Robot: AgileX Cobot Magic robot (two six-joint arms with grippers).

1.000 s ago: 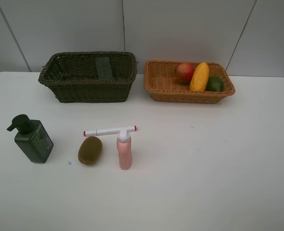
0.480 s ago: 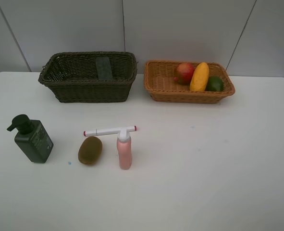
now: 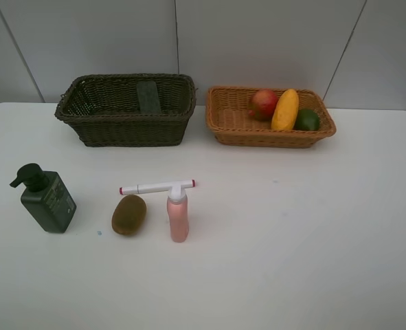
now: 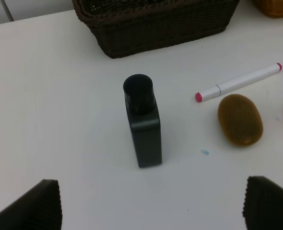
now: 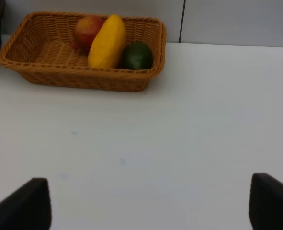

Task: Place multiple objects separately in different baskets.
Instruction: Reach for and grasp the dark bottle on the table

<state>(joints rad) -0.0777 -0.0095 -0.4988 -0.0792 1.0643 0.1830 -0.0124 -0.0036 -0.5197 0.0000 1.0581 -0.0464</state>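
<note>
Scanning the white table (image 3: 292, 240): two wicker baskets sit side by side along the far edge, close but not touching.

- Dark olive basket (image 3: 127, 130), left, deep. Black eraser block (image 3: 148, 96) inside, leaning on the back wall.
- Orange-tan basket (image 3: 257, 136), right, shallow. Holds red pomegranate (image 3: 264, 102), yellow mango (image 3: 286, 110) and green lime (image 3: 307, 120), packed together at its right end. The mango lies between the other two and touches both.

On the table nearer the front, left half:
- Dark green pump bottle (image 3: 48, 201), upright, furthest left, well apart from the rest.
- Brown kiwi (image 3: 128, 214), lying beside the small pink bottle (image 3: 178, 216), narrow gap between them.
- White marker with red ends (image 3: 154, 187), lying flat just behind the kiwi, running across to the pink bottle's white cap. Whether it touches the cap cannot be told.
- Right half of the table shows only a few faint blue specks.

Obstructions: no object blocks either basket; open table between the loose items and both baskets.

Grippers:
- Left gripper (image 4: 151, 203): jaws spread wide, fingers (image 4: 36, 206) only at the frame corners, nothing between them, touching nothing. Pump bottle stands ahead of it, centred in the left wrist view, kiwi and marker off to one side.
- Right gripper (image 5: 148, 203): jaws spread wide too, empty, above bare table. Orange-tan basket lies well ahead of it.
</note>
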